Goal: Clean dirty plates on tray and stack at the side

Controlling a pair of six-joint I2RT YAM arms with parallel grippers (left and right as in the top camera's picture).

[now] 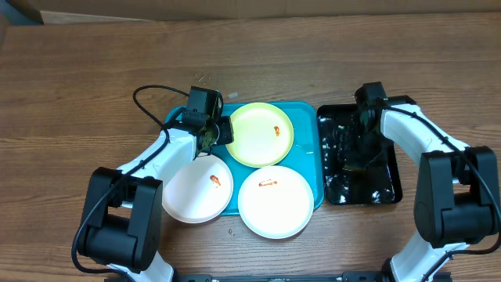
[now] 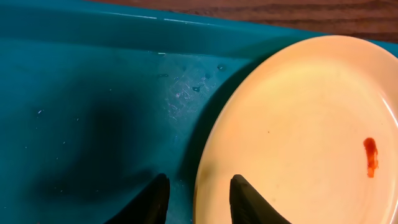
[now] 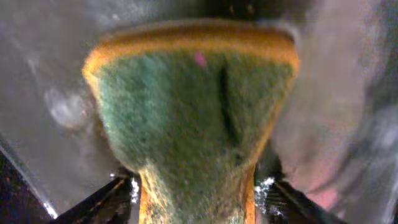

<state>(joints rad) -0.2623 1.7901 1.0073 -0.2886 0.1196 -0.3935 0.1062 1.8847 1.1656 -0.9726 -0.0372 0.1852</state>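
Surface: brown wood-grain tabletop [image 1: 78, 78], seen from overhead, with both arms reaching in from the near edge.

Left arm: the left end effector [image 1: 210, 137] sits at the left rim of the yellow-green plate [image 1: 258, 137]. In the wrist view its fingers [image 2: 155, 199] stand a little apart. One is over the bare tray floor and the other over the plate, with the rim running between them. A gap shows on either side of the rim, and nothing is gripped.

Turquoise tray [image 1: 307, 168]: it lies mid-table and carries all three plates.
- The left white plate [image 1: 197, 192] is at the near-left corner and overhangs the tray edge.
- The yellow-green plate is at the far side.
- The centre white plate [image 1: 275, 202] is at the near side, and its rim also overhangs the edge.
- Each plate has a small red-orange smear [image 1: 276, 130].
- No plate is stacked on another.

Black tray [image 1: 395, 188]: it lies just beside the turquoise tray on the right, and its inside looks wet and glossy.

Right arm: the right end effector [image 3: 198, 196] is down in the black tray. It is closed on a sponge [image 3: 186, 112] with a green scouring face and a yellow body. The sponge is pinched to a narrow waist between the fingers.
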